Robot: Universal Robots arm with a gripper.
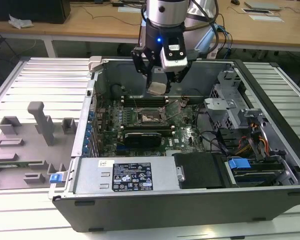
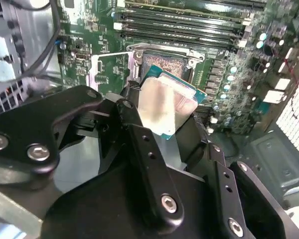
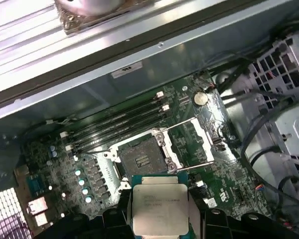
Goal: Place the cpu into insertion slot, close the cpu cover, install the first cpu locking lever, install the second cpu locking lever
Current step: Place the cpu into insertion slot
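Grey plastic tray (image 1: 20,150): at the exterior view's left, lying on the ribbed metal surface (image 1: 45,75) with upright grey blocks on it, well apart from the board.
Computer case (image 1: 190,207): open on top, in the middle of the surface. A silver box (image 1: 90,177) bearing a label runs along its near wall.
Green board (image 1: 187,134): flat on the case floor, with long black memory slots (image 1: 145,100) just behind the socket.
Insertion slot (image 1: 149,118) (image 3: 142,155): uncovered, with the brownish contact field bare inside its silver rim and nothing seated in it.
Cpu (image 1: 157,89) (image 3: 159,206): in the air above the board, over the slot and clear of it, with its pale metal face towards the first wrist camera.
Jaws: closed on the cpu, with one black finger (image 2: 144,164) against each of two opposite edges, so the chip fills the gap between them.
Arm (image 1: 165,20): hangs down into the open case from above its far wall.
Cpu cover (image 3: 199,137) (image 2: 94,69): swung open, its silver frame lying just beside the slot rather than over it.
Locking levers (image 3: 194,165): thin wire rods beside the slot, unlatched, neither one across the cover.
Drive cage (image 1: 225,102): grey metal, at the exterior view's right inside the case, with cables below it.
Blue latch (image 1: 239,163): near the case's near right corner, well apart from the slot.
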